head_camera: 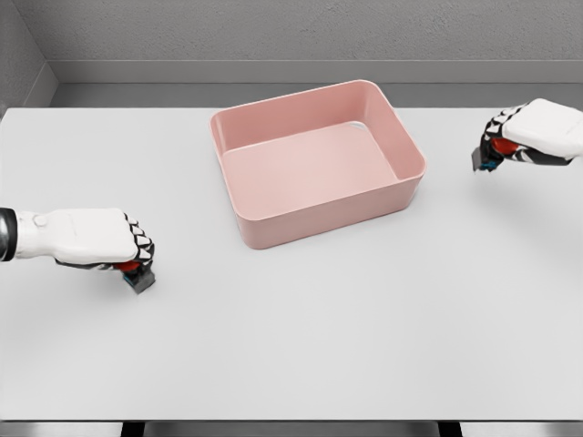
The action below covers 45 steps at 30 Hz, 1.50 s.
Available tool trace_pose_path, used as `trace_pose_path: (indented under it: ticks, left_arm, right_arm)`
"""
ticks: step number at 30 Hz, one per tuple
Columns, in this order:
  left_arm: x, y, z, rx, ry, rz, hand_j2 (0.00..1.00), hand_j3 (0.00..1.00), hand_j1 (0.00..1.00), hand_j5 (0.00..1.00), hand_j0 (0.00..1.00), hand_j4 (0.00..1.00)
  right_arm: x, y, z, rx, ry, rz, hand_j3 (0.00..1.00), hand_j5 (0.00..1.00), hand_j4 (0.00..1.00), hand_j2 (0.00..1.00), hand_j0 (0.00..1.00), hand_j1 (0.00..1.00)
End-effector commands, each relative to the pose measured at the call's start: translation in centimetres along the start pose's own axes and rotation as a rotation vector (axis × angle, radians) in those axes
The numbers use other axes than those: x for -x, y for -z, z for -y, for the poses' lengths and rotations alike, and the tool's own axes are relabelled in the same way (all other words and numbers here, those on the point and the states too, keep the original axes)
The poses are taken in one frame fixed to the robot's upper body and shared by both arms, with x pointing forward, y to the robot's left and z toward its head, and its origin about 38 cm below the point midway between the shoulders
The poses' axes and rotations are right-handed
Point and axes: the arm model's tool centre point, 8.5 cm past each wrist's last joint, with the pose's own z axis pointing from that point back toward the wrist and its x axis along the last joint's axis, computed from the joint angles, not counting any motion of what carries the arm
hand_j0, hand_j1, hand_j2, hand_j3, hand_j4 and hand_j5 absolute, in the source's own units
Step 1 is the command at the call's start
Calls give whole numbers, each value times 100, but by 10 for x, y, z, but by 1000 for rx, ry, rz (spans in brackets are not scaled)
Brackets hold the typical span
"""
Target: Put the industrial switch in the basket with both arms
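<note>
At centre-back of the white worktop (301, 355): pink basket (319, 214), rectangular, with rounded corners, turned a little out of square with the worktop edges, open top facing up, a small pale patch visible low at its far right inner corner. At lower left, well apart from the basket: left hand (91, 237), white, entering from the left edge on a white forearm with a dark cuff at the frame border, knuckles pointing right. Fingers (141, 244) curled down and clamped on the left switch (138, 276), a small thing with a red part under the palm and a dark, bluish block poking out below. Cannot tell whether that switch touches the worktop or hangs just above it; faint shadow right under it. At upper right, near the right edge and beside the basket's right-hand side but clear of it: right hand (542, 127), white, arm coming in from the right, knuckles pointing left towards the basket. Fingers (501, 127) likewise closed tight on the right switch (487, 155), showing the same red body and a dark block at the lower left of the fist. Sits higher in the picture than the left hand, roughly level with the basket's middle. Both switches outside the basket, one on each side of it. Beyond the worktop: grey wall and floor strip at the back.
</note>
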Motion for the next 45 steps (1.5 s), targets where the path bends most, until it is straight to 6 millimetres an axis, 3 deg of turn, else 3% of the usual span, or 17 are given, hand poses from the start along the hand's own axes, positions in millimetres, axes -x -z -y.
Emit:
trace_pose_path:
  ticks: [1,7,12,19,25,28,30,45]
  left_arm:
    - [0,-1,-1,-4,-4,-1,42,42,42,42,42,42]
    - [8,-1,-32,-58,54,-14,41,41,41,41,41,41]
    - [12,0,-69,-126,123,-19,41,41,41,41,41,41]
    - [15,-6,-99,-190,151,-17,41,41,41,41,41,41]
    - [15,-7,-122,-236,184,-10,41,41,41,41,41,41]
    - [8,5,-136,-271,202,24,41,41,41,41,41,41]
    - [8,3,-144,-284,218,22,41,41,41,41,41,41]
    - [13,7,-157,-308,224,16,42,42,42,42,42,42]
  right_arm:
    - [-5,1,11,37,5,18,41,41,41,41,41,41]
    - [-12,0,35,92,-26,41,41,41,41,41,41,41]
    - [-21,3,49,132,-33,73,41,41,41,41,41,41]
    - [-36,8,70,183,-56,125,41,41,41,41,41,41]
    - [-53,28,78,225,-45,180,41,41,41,41,41,41]
    - [-59,36,79,235,-37,199,41,41,41,41,41,41]
    - [-64,42,78,239,-31,214,41,41,41,41,41,41]
    - [-94,79,74,269,14,297,42,42,42,42,42,42]
